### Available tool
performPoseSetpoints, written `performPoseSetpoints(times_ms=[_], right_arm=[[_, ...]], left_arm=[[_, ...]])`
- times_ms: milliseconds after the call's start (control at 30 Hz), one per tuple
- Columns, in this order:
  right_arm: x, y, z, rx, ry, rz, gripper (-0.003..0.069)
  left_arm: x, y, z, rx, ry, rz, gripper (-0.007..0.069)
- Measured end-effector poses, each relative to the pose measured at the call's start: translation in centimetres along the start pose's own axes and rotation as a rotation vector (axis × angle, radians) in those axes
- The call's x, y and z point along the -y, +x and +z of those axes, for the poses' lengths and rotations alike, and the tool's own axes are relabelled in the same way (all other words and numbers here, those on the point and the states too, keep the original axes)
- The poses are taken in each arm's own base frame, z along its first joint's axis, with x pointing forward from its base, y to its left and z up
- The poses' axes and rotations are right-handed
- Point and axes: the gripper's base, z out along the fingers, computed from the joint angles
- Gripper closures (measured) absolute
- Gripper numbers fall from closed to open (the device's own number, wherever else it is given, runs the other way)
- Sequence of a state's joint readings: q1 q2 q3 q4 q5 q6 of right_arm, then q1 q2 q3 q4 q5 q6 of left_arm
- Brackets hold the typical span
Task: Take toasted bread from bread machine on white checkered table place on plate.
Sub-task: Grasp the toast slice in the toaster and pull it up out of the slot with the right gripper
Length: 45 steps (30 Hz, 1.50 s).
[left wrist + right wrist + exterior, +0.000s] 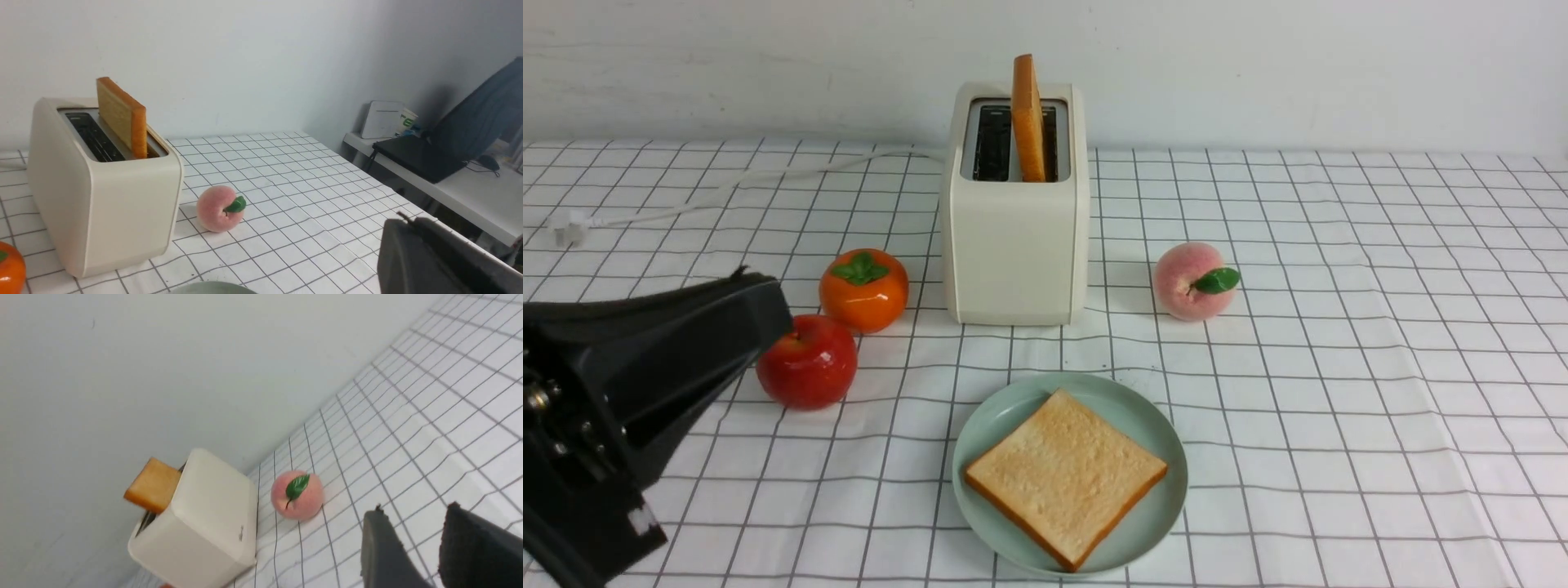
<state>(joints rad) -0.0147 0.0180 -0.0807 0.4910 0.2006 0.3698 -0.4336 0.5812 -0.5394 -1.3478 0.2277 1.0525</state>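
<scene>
The left gripper [764, 306] sits low on the left, angled toward the red apple [807, 362], jaws pressed together on nothing. One toast slice [1066, 478] lies flat on the plate [1013, 408]. A second slice [1027, 118] stands upright in the bread machine [1017, 253] on the checkered table [1380, 367]. Only the right wrist view catches the right gripper [414, 514], parted and empty, with the peach [297, 495] beyond it. The left wrist view alone takes in a laptop [449, 143] on a side desk

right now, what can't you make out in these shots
- Standing toast: lower part hidden inside the toaster, every view.
- Plate: left wrist view, frame edge cuts all but a rim sliver.
- Left gripper: front view, frame edge cuts its body.
- Orange fruit: left wrist view, half cut by the edge.
</scene>
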Motion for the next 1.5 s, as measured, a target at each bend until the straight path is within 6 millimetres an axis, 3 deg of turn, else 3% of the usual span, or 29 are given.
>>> performPoseSetpoints(times_ms=[67, 100, 233, 333, 400, 567, 667, 767, 900, 1000, 1133, 1333, 1500], right_arm=[[-3.0, -1.5, 0.4, -0.181, 0.029, -0.134, 0.0506], [-3.4, -1.7, 0.3, -0.187, 0.021, -0.152, 0.0512], [-8.8, -4.7, 3.2, -0.580, 0.048, -0.439, 0.0615], [-10.7, -6.0, 6.1, -0.759, 0.067, -0.500, 0.0648], [-11.8, -6.9, 9.5, -0.866, 0.083, -0.505, 0.0655], [-16.4, -7.6, 16.1, -0.934, -0.037, -0.542, 0.0657], [-19.6, -6.3, 18.9, -0.964, -0.119, -0.587, 0.0657], [-23.6, -3.7, 22.3, -0.984, -0.175, -0.679, 0.0657], [-27.2, -0.5, 25.9, -0.956, -0.185, -0.759, 0.0636], [-29.3, 2.1, 29.0, -0.892, -0.158, -0.806, 0.0575], [-30.4, 5.2, 32.5, -0.794, -0.091, -0.828, 0.0435], [-29.6, 8.4, 36.1, -0.711, -0.048, -0.850, 0.0230], [-28.1, 10.6, 38.8, -0.630, -0.055, -0.868, 0.0175]], left_arm=[[0.0, 0.1, 0.2, -0.011, 0.001, -0.001, 0.0638], [0.0, 0.1, 0.2, -0.011, 0.001, -0.001, 0.0638], [-0.2, 0.0, 1.0, -0.039, -0.003, 0.017, 0.0638], [-0.2, 0.1, 1.2, -0.048, -0.006, 0.021, 0.0638], [-0.3, 0.1, 1.2, -0.052, -0.009, 0.043, 0.0638], [-0.4, 0.3, 1.2, -0.072, -0.018, 0.143, 0.0638], [-0.4, 0.3, 1.2, -0.076, -0.020, 0.163, 0.0638], [-0.4, 0.3, 1.2, -0.077, -0.020, 0.166, 0.0638], [-0.4, 0.3, 1.2, -0.078, -0.020, 0.169, 0.0638], [-0.4, 0.3, 1.2, -0.078, -0.020, 0.169, 0.0638], [-0.4, 0.3, 1.2, -0.078, -0.020, 0.169, 0.0638], [-0.4, 0.4, 1.2, -0.083, -0.012, 0.168, 0.0638], [-0.3, 0.4, 1.2, -0.086, -0.008, 0.169, 0.0638]])
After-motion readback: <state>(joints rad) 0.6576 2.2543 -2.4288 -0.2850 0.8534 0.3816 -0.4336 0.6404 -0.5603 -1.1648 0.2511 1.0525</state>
